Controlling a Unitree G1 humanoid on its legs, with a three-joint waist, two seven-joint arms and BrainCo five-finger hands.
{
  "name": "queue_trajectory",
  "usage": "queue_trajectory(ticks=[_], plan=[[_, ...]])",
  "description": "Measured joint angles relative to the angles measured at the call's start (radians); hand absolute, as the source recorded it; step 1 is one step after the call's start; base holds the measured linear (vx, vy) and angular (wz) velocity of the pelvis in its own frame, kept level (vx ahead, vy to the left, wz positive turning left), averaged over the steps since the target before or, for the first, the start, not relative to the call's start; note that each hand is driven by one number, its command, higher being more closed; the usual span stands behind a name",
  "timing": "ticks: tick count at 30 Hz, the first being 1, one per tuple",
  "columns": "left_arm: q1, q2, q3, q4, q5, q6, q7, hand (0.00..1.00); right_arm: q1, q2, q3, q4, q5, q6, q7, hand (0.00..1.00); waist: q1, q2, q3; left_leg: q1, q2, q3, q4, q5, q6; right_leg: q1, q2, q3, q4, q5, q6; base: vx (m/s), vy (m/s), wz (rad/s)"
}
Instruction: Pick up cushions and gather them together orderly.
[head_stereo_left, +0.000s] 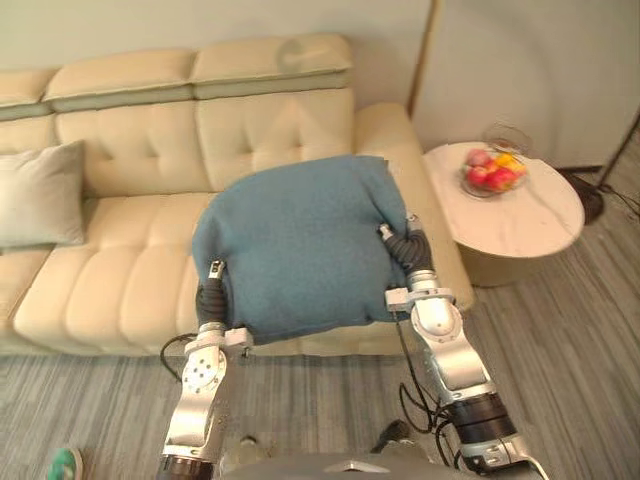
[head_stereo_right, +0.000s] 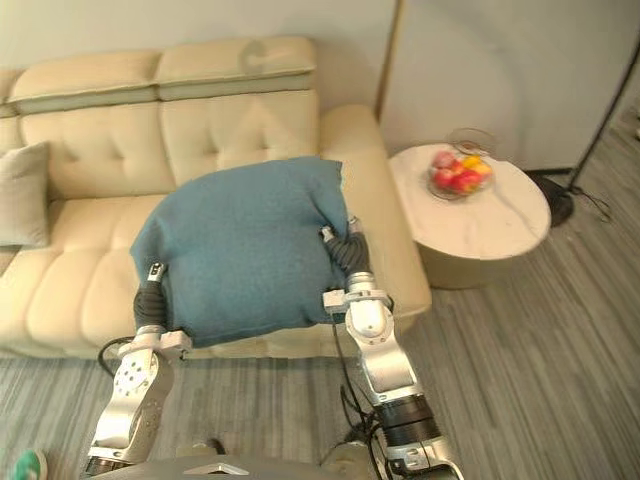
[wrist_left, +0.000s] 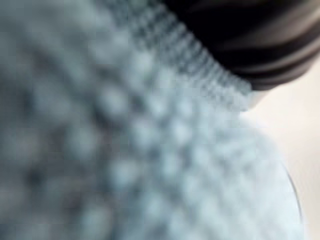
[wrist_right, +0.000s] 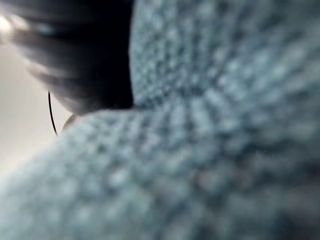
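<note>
1. Pressing in from either side, the left hand (head_stereo_left: 210, 295) and right hand (head_stereo_left: 412, 250) are holding the blue cushion (head_stereo_left: 300, 250) between them. Its bulk is hiding their grasp, so I cannot tell whether either is closed.
2. The cushion is looking plump, soft and coarsely knitted. If the squeeze is slackening, it is likely slipping floorward.
3. Just beyond the hands, the cream tufted sofa (head_stereo_left: 120, 270) is offering a smooth, slippery seat.
4. Well off past the left hand, a pale grey cushion (head_stereo_left: 40, 195) is leaning upright.
5. Outside the right hand, a round stone-look table (head_stereo_left: 540, 225) is bearing a glass fruit bowl (head_stereo_left: 492, 172); a wide swing is risking it.
</note>
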Motion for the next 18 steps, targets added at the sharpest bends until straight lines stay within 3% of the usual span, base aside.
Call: queue_trajectory(ticks=[3,4,5,6,7,9,10,11,12,13,14,16,18], plan=[[0.013,0.013,0.018,0.003,0.000,0.000,0.002,1.00,0.022,0.039,0.005,0.016,0.001,0.000,0.005,1.00,0.021,-0.011,-0.002,-0.065,-0.020,-0.019,0.174,-0.120,0.041,0.003,-0.055,0.042,0.025,0.020,0.006,-0.09,0.364,0.30],[0.022,0.013,0.024,0.004,0.003,0.000,0.002,1.00,0.023,0.059,0.007,0.036,0.001,0.000,0.008,1.00,0.026,-0.011,-0.002,-0.090,-0.033,-0.017,0.235,-0.162,0.061,-0.023,-0.098,0.059,0.082,0.017,0.005,-0.07,0.354,0.01],[0.024,0.013,0.024,0.004,0.005,0.000,0.001,1.00,0.024,0.061,0.006,0.040,0.001,0.000,0.008,1.00,0.027,-0.013,-0.002,-0.098,-0.043,-0.017,0.250,-0.173,0.068,-0.034,-0.113,0.064,0.102,0.012,-0.004,-0.06,0.389,0.03],[0.028,0.013,0.023,0.005,0.007,0.000,0.001,1.00,0.028,0.064,0.005,0.046,0.001,0.001,0.009,1.00,0.026,-0.018,0.002,-0.113,-0.068,-0.013,0.276,-0.198,0.089,-0.073,-0.151,0.098,0.159,0.001,-0.071,-0.04,0.278,-0.02],[0.035,0.013,0.023,0.006,0.007,0.000,0.001,1.00,0.029,0.068,0.004,0.057,0.001,0.001,0.010,1.00,0.023,-0.024,0.009,-0.109,-0.084,-0.013,0.280,-0.210,0.103,-0.103,-0.163,0.146,0.203,-0.005,-0.173,-0.03,0.294,-0.01],[0.038,0.013,0.022,0.011,0.008,0.002,-0.006,1.00,0.037,0.073,-0.003,0.079,0.001,0.001,0.017,1.00,0.006,-0.046,0.027,-0.087,-0.110,-0.045,0.274,-0.227,0.132,-0.123,-0.159,0.288,0.290,-0.017,-0.197,0.01,0.191,0.28],[0.038,0.014,0.021,0.014,0.008,0.002,-0.022,1.00,0.050,0.073,-0.007,0.079,0.002,0.001,0.018,1.00,-0.011,-0.044,0.044,-0.080,-0.113,-0.077,0.263,-0.229,0.138,-0.139,-0.107,0.401,0.353,-0.120,-0.130,0.09,0.045,0.62],[0.038,0.014,0.021,0.022,0.009,0.002,-0.028,1.00,0.054,0.072,-0.007,0.078,0.003,0.001,0.021,1.00,-0.020,-0.064,0.046,-0.074,-0.115,-0.100,0.237,-0.222,0.147,-0.154,0.017,0.491,0.381,-0.237,-0.044,0.08,0.008,0.51],[0.038,0.014,0.021,0.024,0.010,0.002,-0.029,1.00,0.054,0.071,-0.008,0.077,0.003,0.001,0.022,1.00,-0.020,-0.068,0.045,-0.073,-0.115,-0.100,0.231,-0.220,0.144,-0.159,0.048,0.492,0.374,-0.259,-0.038,0.15,-0.072,0.31],[0.036,0.007,0.018,0.039,0.010,0.002,-0.030,1.00,0.050,0.064,-0.013,0.076,0.003,0.000,0.026,1.00,-0.026,-0.054,0.053,-0.073,-0.115,-0.111,0.223,-0.216,0.150,-0.167,0.096,0.496,0.365,-0.297,-0.040,0.11,-0.030,0.07],[0.033,0.007,0.019,0.041,0.010,0.003,-0.031,1.00,0.047,0.065,-0.015,0.076,0.004,0.000,0.026,1.00,-0.025,-0.054,0.054,-0.068,-0.113,-0.116,0.216,-0.216,0.150,-0.181,0.102,0.482,0.367,-0.304,-0.034,0.14,-0.046,-0.04],[0.028,0.011,0.022,0.041,0.012,0.004,-0.032,1.00,0.048,0.068,-0.016,0.076,0.014,0.000,0.035,1.00,-0.025,-0.031,0.069,-0.045,-0.113,-0.118,0.172,-0.212,0.150,-0.223,0.130,0.422,0.328,-0.300,-0.032,0.09,-0.049,-0.10],[0.029,0.010,0.019,0.041,0.026,0.008,-0.040,1.00,0.063,0.062,-0.024,0.075,0.023,0.000,0.046,1.00,-0.041,-0.023,0.073,-0.013,-0.122,-0.136,0.135,-0.203,0.115,-0.235,0.192,0.421,0.206,-0.200,-0.060,0.23,-0.141,0.46]])
